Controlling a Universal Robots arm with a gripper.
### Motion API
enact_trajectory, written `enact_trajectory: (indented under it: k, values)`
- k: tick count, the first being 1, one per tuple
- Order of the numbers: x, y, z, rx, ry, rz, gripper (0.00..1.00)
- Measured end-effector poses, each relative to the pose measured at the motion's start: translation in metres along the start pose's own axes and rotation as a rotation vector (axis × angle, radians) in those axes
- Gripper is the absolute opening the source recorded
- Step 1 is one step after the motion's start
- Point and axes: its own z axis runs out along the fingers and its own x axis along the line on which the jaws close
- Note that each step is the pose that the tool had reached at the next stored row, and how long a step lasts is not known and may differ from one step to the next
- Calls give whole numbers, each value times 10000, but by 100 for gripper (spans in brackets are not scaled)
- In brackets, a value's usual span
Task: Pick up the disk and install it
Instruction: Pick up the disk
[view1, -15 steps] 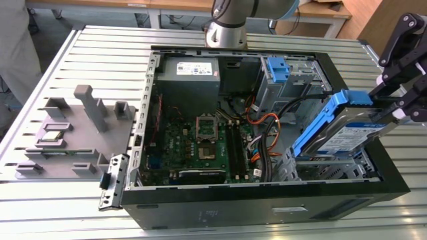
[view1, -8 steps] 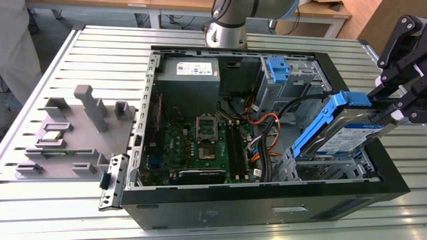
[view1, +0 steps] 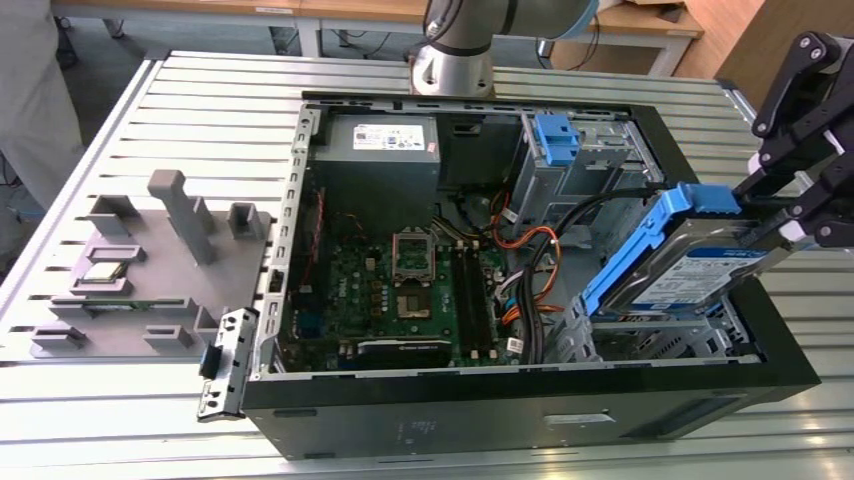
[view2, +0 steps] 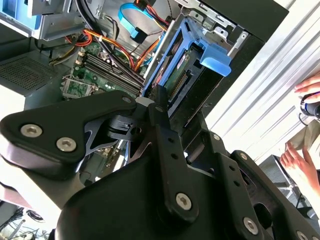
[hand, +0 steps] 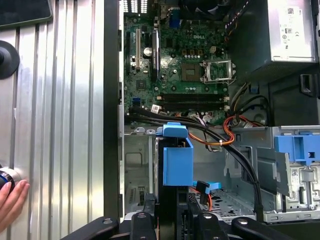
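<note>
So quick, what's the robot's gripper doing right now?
Gripper: shut on the disk, which it holds tilted above the drive bay of the open computer case.

An open computer case (view1: 534, 400) lies just under the fingers (view2: 162, 115), its green motherboard (view1: 387, 300) near, a grey fixture tray (view1: 154, 285) well apart.

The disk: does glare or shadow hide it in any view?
Exterior view: the disk is evenly lit, with no glare on its label. Second wrist view: its underside lies in shadow, while the table is washed out. First wrist view: its blue frame is clearly lit.
</note>
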Motion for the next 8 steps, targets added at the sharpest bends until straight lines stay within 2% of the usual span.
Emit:
enact_trajectory:
  k: [8]
  values:
    - [6,-4,54,-5,5,-47,35]
